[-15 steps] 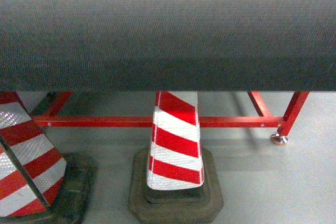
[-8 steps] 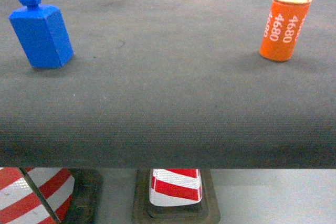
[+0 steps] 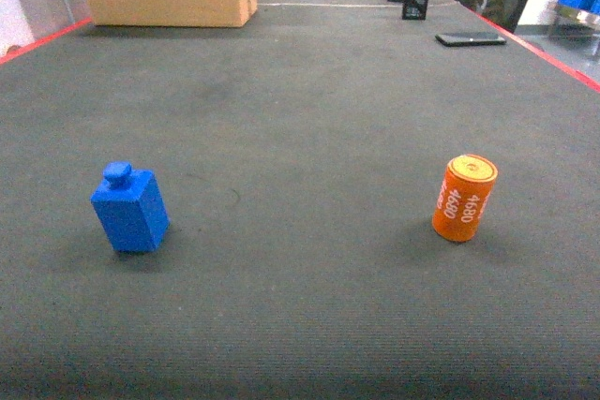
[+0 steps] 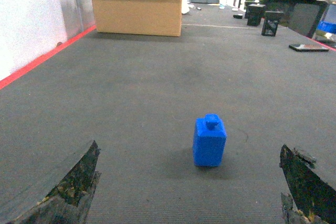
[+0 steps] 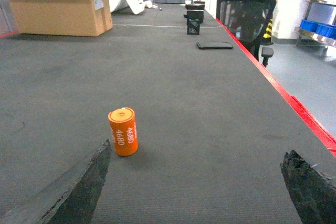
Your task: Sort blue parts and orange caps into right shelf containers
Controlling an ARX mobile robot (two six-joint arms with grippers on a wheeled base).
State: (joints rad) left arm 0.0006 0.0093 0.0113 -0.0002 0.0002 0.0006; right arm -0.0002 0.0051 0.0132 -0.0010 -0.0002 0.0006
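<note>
My left gripper and right gripper both gape wide, empty, touching nothing. The blue part stands upright just ahead of my left fingers; the orange cap stands upright ahead-left of my right, so each arm takes its own. The blue crates wait far right

Open dark table surrounds the well-separated blue part and orange cap.

Head looks down the table; wrist cameras sit low, facing forward.
</note>
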